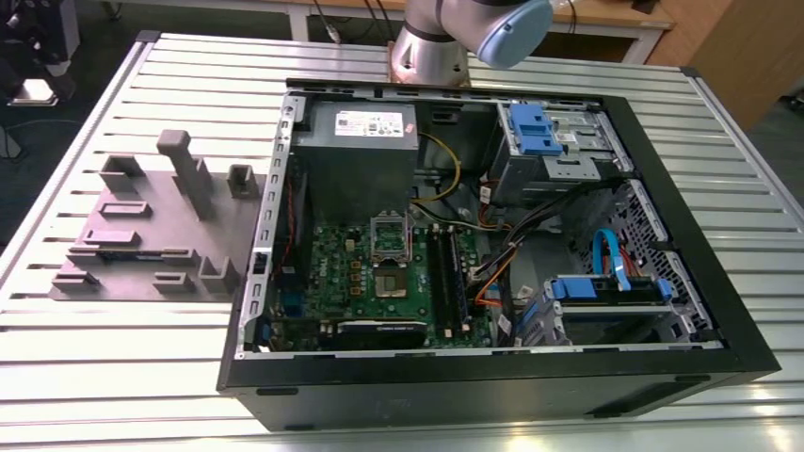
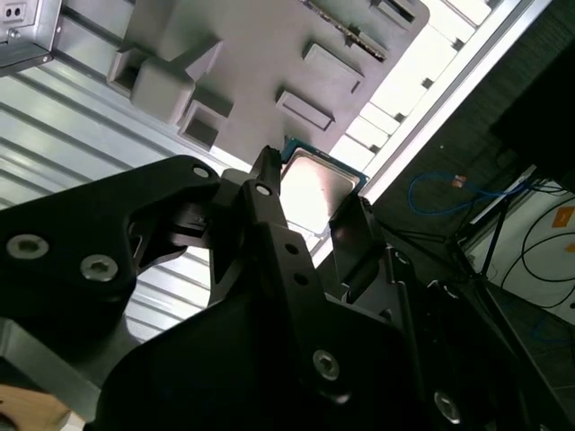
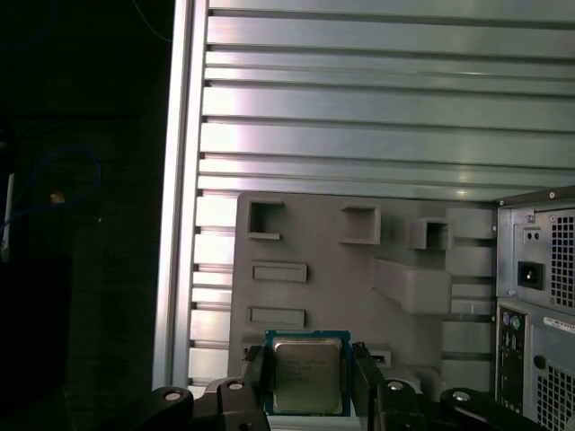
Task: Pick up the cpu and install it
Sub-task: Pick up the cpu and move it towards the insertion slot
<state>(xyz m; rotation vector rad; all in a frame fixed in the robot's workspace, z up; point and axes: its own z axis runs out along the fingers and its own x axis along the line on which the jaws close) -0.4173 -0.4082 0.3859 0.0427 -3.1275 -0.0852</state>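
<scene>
**Cpu in the claw, hanging over the tray**

The cpu (image 3: 306, 370) is up and in hand. It's a flat square chip with a silvery metal lid, faint print and a thin green rim all round, and it catches a bright glare in the second wrist view. The claw (image 3: 308, 386) is closed on it, with a black finger (image 3: 254, 377) pressed to each of two opposite edges.

Below lies the grey tray (image 3: 314, 233) with its moulded pockets, resting on the slatted tabletop (image 3: 359, 90). The chip looks to hang clear of that tray rather than sit in it. By my read the pick-up is done and the carry is the step in hand.

Just beside the tray stands the open computer case (image 1: 484, 400), its motherboard (image 1: 337, 282) showing and a silver socket frame (image 1: 390, 234) near the board's middle. Seating would call for a level chip, squared to that socket and set down gently, no sliding.
</scene>
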